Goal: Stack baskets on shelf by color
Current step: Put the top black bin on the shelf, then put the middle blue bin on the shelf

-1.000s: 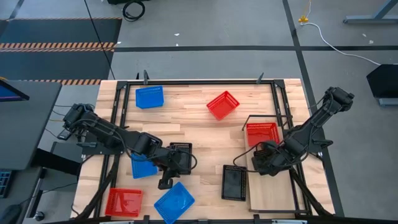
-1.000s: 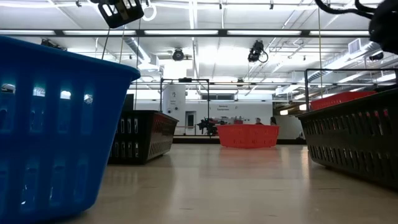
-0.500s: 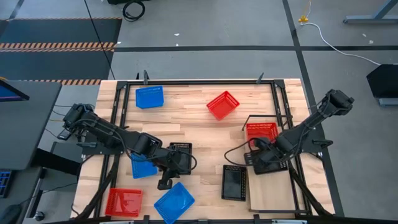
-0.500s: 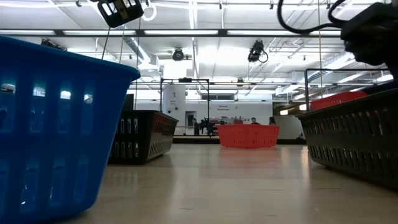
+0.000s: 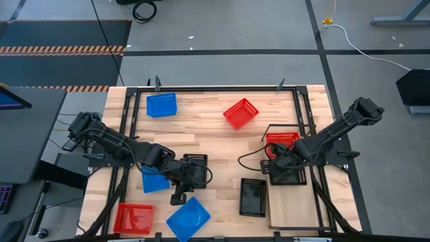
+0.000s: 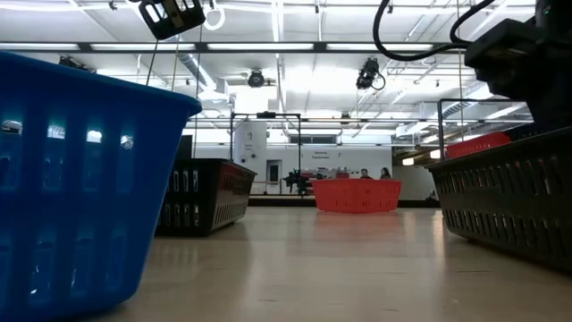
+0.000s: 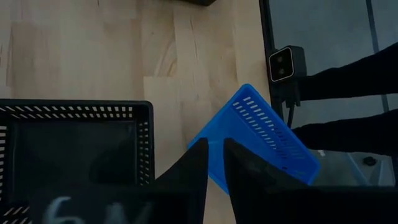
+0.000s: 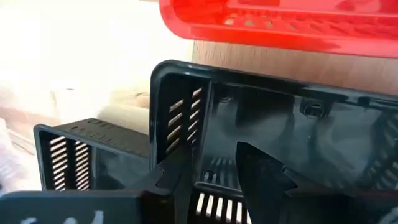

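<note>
High view, counter: large planked pale wooden counter (image 5: 201, 134) ringed by a thin black frame, baskets scattered across it.
Shelf: long narrow pale plain-wood shelf (image 5: 292, 208) with black wire frame, along the counter's right side.
Right arm: reaches from the right edge inward; right claw (image 5: 281, 170) sits over the shelf, just before the red basket there.
Left arm: reaches from the left edge toward the middle; left claw (image 5: 191, 176) sits at a black basket.
Blue baskets: one blue mesh-sided plastic basket (image 5: 161, 104) at the far left, one (image 5: 189, 218) tilted at the near edge, one (image 5: 154, 180) partly under the left arm.
Red baskets: one red mesh-sided basket (image 5: 241, 112) far centre, one (image 5: 133, 217) at the near left corner, one (image 5: 283, 140) on the shelf.
Black baskets: one black mesh-sided basket (image 5: 196, 167) at the left claw, one (image 5: 253, 197) on the counter just beside the shelf, one (image 5: 289, 173) on the shelf at the right claw.
Right claw state: fingers narrowly apart, over that shelf basket (image 8: 273, 130).
Left claw state: fingers (image 7: 186, 180) nearly together, with only a slim gap; what they grip, I cannot tell.
</note>
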Robot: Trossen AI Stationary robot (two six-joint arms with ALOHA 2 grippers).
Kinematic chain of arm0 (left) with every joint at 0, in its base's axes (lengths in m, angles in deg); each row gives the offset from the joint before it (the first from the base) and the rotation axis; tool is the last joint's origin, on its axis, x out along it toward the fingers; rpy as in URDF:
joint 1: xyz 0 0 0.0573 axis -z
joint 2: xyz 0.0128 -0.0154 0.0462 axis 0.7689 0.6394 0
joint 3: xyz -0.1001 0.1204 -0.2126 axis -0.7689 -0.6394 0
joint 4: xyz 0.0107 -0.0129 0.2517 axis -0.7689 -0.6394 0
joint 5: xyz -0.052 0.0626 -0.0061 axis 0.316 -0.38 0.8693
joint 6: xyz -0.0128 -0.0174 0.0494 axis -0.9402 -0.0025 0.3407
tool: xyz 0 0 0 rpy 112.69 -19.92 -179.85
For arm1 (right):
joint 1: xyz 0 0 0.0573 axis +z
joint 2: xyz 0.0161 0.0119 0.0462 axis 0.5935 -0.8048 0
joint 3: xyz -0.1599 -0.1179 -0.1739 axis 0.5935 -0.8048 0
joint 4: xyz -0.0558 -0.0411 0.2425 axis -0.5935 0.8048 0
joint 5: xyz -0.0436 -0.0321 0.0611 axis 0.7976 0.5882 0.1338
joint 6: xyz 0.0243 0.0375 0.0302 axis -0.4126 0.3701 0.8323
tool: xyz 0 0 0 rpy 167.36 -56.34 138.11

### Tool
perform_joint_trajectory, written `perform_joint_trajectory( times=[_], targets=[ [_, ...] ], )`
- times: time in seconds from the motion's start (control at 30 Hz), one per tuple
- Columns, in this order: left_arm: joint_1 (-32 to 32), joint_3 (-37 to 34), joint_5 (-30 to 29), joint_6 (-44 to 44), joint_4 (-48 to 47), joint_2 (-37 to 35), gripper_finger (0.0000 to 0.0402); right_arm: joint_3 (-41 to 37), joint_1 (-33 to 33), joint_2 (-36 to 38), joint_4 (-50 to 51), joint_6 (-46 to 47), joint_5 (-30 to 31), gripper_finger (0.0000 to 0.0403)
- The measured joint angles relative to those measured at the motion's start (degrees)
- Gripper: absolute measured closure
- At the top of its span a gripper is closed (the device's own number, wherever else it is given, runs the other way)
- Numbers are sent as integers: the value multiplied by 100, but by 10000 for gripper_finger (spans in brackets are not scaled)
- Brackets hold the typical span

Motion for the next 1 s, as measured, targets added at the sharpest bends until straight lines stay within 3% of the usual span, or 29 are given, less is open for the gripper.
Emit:
perform_joint_trajectory(
  times=[0.33,0.57,0.77,1.0],
  targets=[
    [177,4,296,-107,-489,-2,346,440,327,316,45,-731,-396,275],
    [498,-274,-510,225,-1894,-30,346,1077,542,563,11,-1030,599,275],
    [695,-1452,-169,-448,-1267,-631,337,1585,508,578,-85,-1301,1522,275],
    [1066,-2139,-80,-1350,-1070,-1823,324,1770,489,569,-92,-1319,1825,275]
  ],
)
